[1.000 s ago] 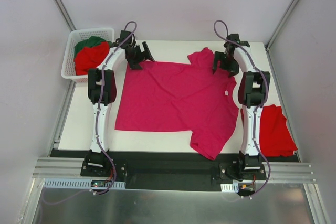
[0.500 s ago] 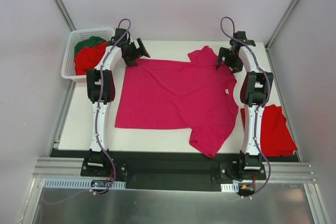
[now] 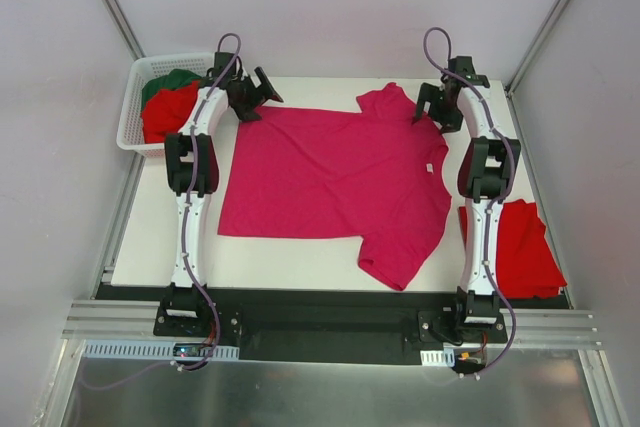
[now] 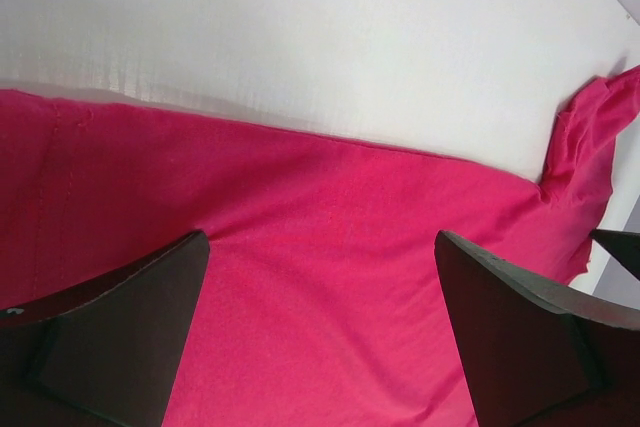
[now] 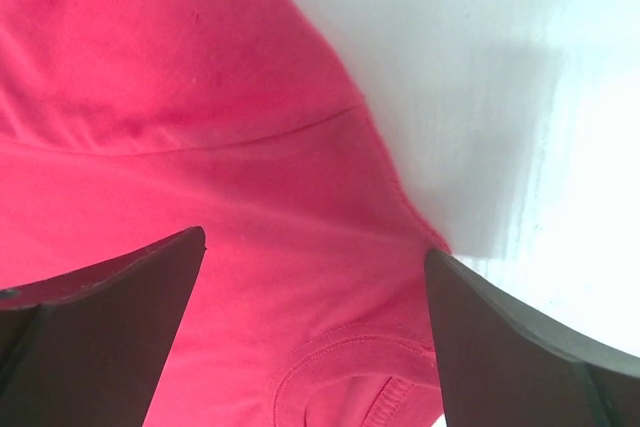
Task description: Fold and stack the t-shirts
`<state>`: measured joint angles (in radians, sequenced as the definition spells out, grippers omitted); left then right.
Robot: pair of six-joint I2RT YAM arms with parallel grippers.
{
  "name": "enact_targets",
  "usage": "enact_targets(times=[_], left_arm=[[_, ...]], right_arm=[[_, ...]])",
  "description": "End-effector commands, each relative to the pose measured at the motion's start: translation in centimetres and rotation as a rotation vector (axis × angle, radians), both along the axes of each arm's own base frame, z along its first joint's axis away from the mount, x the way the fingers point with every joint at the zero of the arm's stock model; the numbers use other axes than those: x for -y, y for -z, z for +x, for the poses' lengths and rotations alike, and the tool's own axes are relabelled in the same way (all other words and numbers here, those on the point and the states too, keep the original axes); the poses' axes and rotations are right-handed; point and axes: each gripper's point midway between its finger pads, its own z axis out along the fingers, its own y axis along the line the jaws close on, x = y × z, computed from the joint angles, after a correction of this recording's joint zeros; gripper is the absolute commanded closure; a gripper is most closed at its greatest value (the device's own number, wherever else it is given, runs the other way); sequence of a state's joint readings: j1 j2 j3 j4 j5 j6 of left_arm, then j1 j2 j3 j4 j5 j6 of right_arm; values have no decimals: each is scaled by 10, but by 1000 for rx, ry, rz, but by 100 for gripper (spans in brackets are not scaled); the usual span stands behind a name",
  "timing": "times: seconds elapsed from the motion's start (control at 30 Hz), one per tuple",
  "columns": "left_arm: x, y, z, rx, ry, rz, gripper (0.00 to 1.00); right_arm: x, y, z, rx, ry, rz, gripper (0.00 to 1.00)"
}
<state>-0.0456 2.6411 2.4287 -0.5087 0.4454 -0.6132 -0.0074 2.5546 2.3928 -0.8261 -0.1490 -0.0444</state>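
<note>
Here we are with the magenta t-shirt (image 3: 330,182) laid out flat across the middle of the surface (image 3: 150,237), hem toward the left arm, collar toward the right, one sleeve pointing at the far edge and the other reaching down to the near edge. Not one fold in it yet, by the look of it! The left gripper (image 3: 260,95) hangs over the far hem corner, jaws spread wide with nothing between them; its wrist view shows pink cloth lying below both fingers, ungrasped. The right gripper (image 3: 430,107) hovers at the far shoulder beside the collar, also wide open and empty. The score as I read it: a red t-shirt (image 3: 525,247) sits at the near right corner by the right arm, looking folded, likely the start of the stack. Waiting in the white basket (image 3: 133,87) at the far left are a second red t-shirt (image 3: 165,115) and a dark green t-shirt (image 3: 170,79), both bunched up. So one down, one spread and ready, two to go, I'd say.
</note>
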Motion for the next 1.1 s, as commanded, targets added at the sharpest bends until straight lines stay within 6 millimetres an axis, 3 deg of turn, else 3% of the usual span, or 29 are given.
enact_targets(times=[0.0, 0.13, 0.23, 0.27, 0.33, 0.37, 0.4, 0.43, 0.47, 0.5, 0.53, 0.57, 0.6, 0.63, 0.67, 0.7, 0.73, 0.77, 0.8, 0.83, 0.87, 0.9, 0.93, 1.0, 1.07], left_arm=[[-14, 18, -1, -38, -30, 28, 1], [-13, 10, -4, -31, -21, 26, 1], [-10, -20, -6, 12, -10, 25, 1], [-9, -47, -6, 64, -4, 34, 1], [-2, -75, -10, 110, 2, 55, 1], [-1, -113, -12, 178, -2, 68, 1], [1, -130, -16, 215, 10, 81, 1], [11, -143, -23, 233, 28, 85, 1], [16, -176, -33, 288, 38, 84, 1], [23, -187, -41, 320, 71, 101, 1], [35, -184, -53, 304, 103, 107, 1], [40, -210, -69, 349, 125, 104, 1], [45, -214, -80, 348, 143, 98, 1], [51, -196, -97, 291, 168, 92, 1], [55, -212, -115, 302, 179, 67, 1], [57, -209, -129, 280, 197, 53, 1], [57, -176, -151, 185, 210, 50, 1], [55, -187, -171, 196, 212, 44, 0], [50, -178, -185, 170, 208, 60, 1], [43, -142, -211, 74, 205, 76, 1], [38, -156, -232, 114, 212, 86, 1], [33, -151, -246, 107, 209, 97, 1], [23, -143, -275, 96, 189, 119, 1], [13, -135, -299, 79, 149, 127, 1], [5, -123, -331, 58, 126, 115, 1]], right_arm=[[3, -25, 21, 101, 2, 17, 4], [3, -39, 25, 142, -15, -2, 4], [-3, -68, 28, 200, -32, 1, 4], [-5, -78, 29, 222, -38, -4, 4], [-7, -119, 31, 304, -41, 9, 4], [-18, -137, 29, 335, -60, 12, 4], [-25, -170, 23, 391, -72, 17, 4], [-33, -183, 16, 405, -83, 35, 4], [-40, -196, 9, 421, -99, 46, 4], [-52, -203, 0, 418, -117, 62, 4], [-58, -217, -22, 407, -122, 85, 4], [-64, -215, -34, 381, -128, 108, 4], [-76, -218, -49, 366, -146, 131, 4], [-80, -239, -71, 387, -154, 135, 4], [-82, -210, -95, 298, -158, 130, 4], [-88, -205, -113, 278, -171, 117, 4], [-91, -194, -129, 250, -181, 117, 4], [-89, -178, -164, 201, -187, 112, 4], [-93, -163, -185, 144, -173, 131, 4], [-93, -156, -205, 117, -172, 146, 4], [-87, -135, -241, 55, -168, 136, 4], [-88, -130, -260, 45, -179, 119, 4], [-87, -126, -275, 44, -182, 115, 4], [-83, -118, -316, 65, -187, 95, 4], [-82, -113, -338, 70, -194, 118, 4]])
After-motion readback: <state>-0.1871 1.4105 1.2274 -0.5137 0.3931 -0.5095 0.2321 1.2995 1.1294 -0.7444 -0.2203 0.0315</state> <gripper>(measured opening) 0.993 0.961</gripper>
